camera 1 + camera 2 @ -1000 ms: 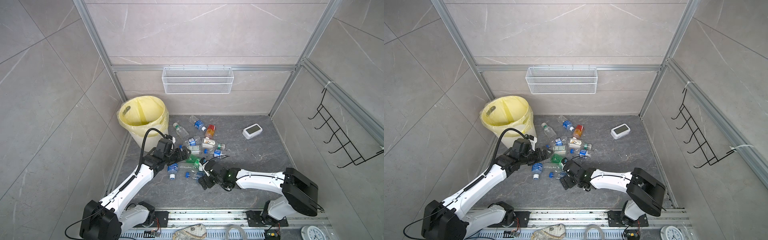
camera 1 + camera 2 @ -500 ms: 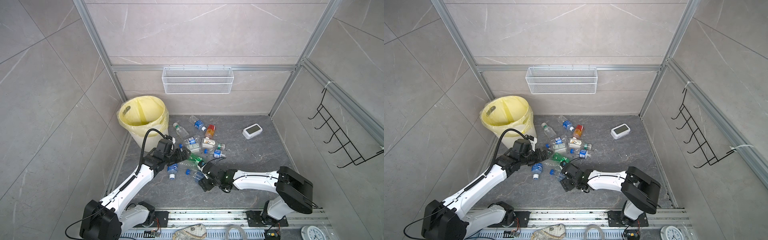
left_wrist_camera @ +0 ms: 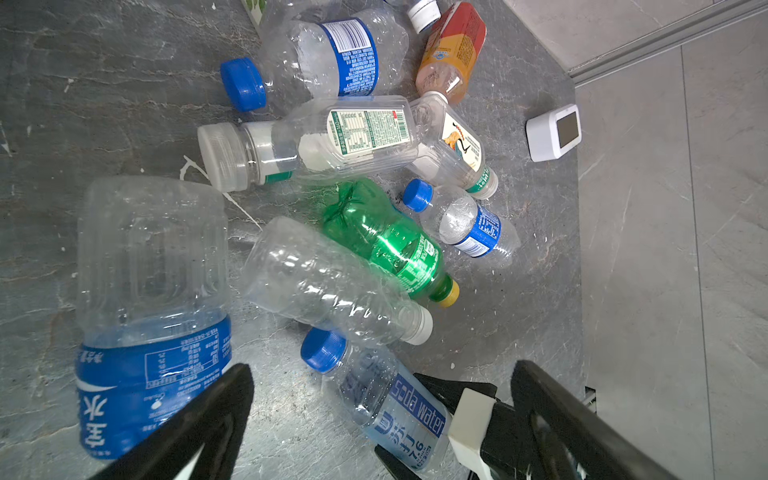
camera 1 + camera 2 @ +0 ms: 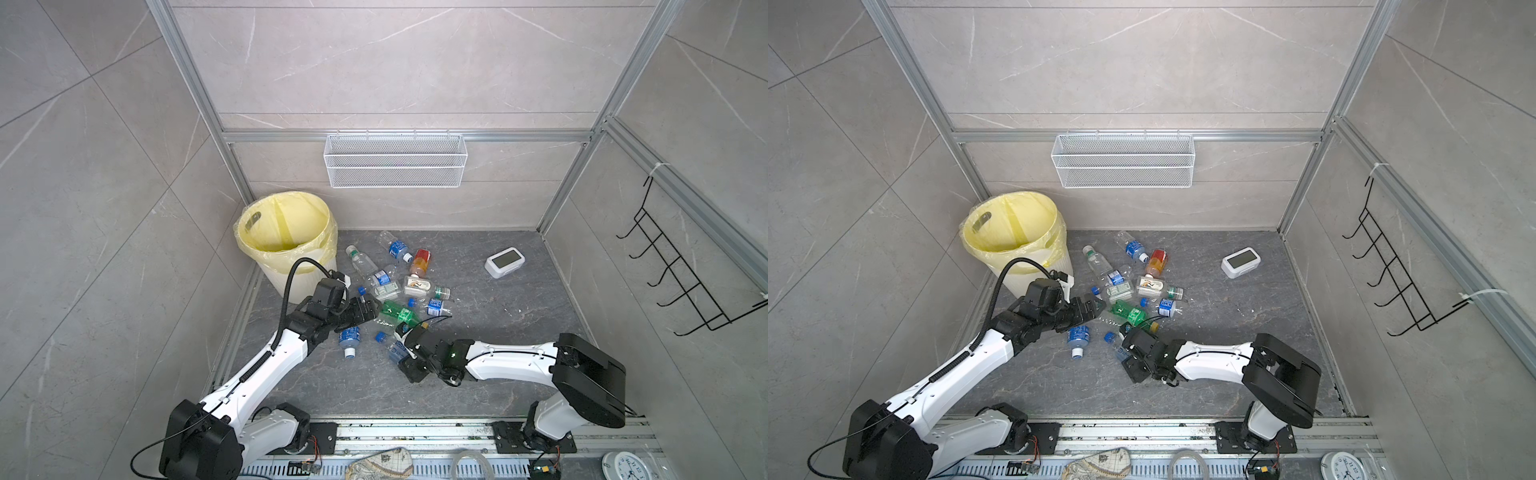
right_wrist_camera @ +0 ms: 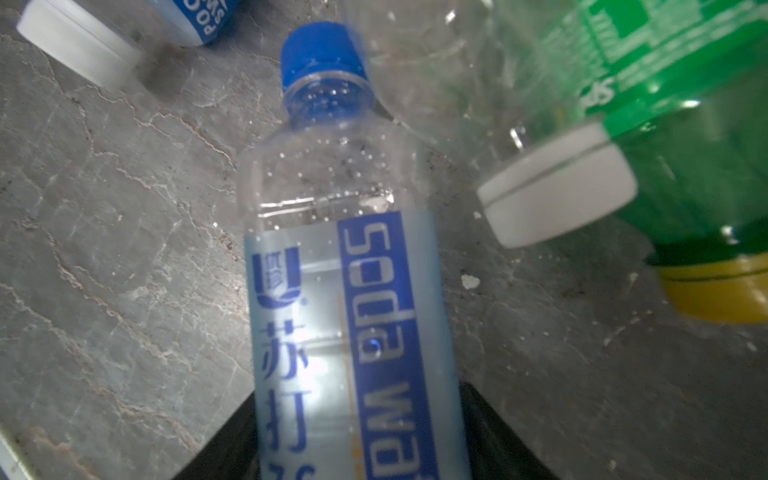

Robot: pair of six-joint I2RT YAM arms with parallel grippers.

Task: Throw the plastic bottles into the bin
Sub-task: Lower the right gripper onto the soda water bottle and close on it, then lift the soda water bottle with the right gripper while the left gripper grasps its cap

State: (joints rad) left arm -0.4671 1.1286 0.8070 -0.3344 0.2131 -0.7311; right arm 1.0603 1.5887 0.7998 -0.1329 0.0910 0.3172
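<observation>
Heap of plastic bottles (image 4: 384, 287) lying on dark stone floor (image 4: 478, 332), just R of bin (image 4: 291, 195); mostly clear w/ blue labels and caps. Bin: standing upright in back-L corner, yellow liner folding over rim.

L gripper (image 4: 369, 312): hovering low at near-L edge of heap, fingers spread wide and gripping nothing, tips sitting short of green bottle (image 3: 386, 241). Big blue-label bottle (image 3: 149, 291) lying right next to one finger, white cap pointing toward rail.

R gripper (image 4: 402, 348): reaching in from R at near edge of heap, straddling soda water bottle (image 5: 349, 291) around its label. Black fingers (image 5: 224, 453) sitting tight against both sides in R wrist view; can't tell if actually clamping. Lying flat on floor, blue cap pointing away from wrist.

Clear white-capped bottle (image 3: 328, 286) lying alongside green bottle, touching it, cap ending up near soda water bottle's shoulder. Orange-red bottle (image 4: 420, 261) lying at far side of heap. White clock (image 4: 504, 262) sitting well apart to R; wire basket (image 4: 395, 160) hanging on back wall.
</observation>
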